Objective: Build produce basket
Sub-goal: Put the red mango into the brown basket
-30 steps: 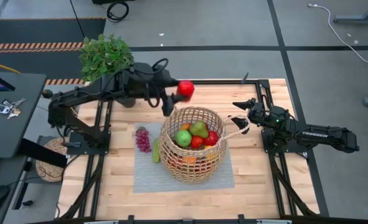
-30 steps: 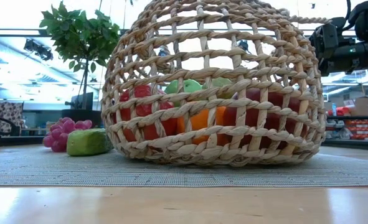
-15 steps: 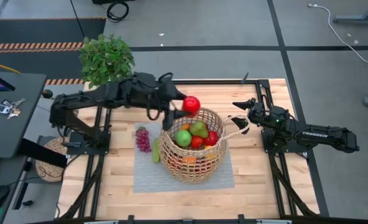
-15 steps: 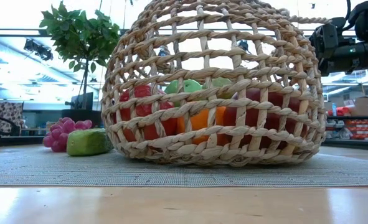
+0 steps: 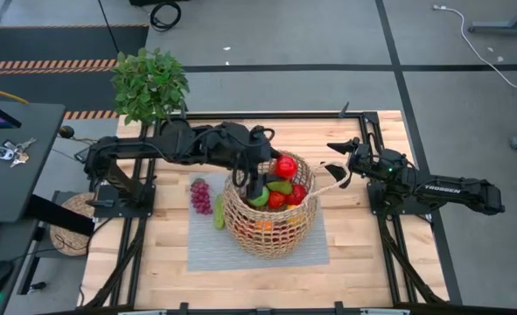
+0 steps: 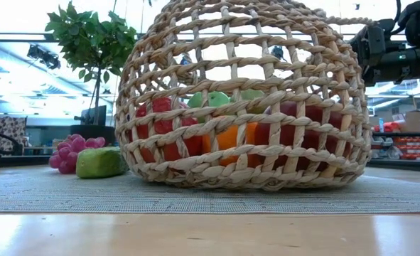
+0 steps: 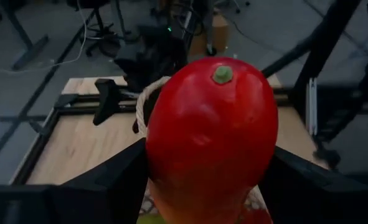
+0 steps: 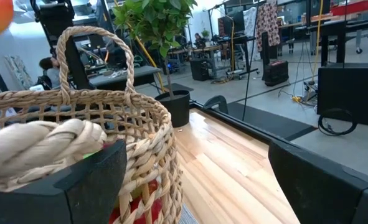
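Left gripper (image 5: 278, 168) has carried the red pepper (image 5: 285, 166) from outside the rim to over the basket (image 5: 268, 229), fingers clamped on it. Step: drop-in; next, release. Right gripper (image 5: 335, 174) open around the handle.

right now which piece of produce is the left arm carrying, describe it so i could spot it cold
Start at the big round wicker basket in the middle of the table. Just above its far rim, the left end effector holds a glossy red pepper between its dark fingers. Unlike the fruit piled in the basket, or the grapes and cucumber on the mat beside it, this one is up in the air.
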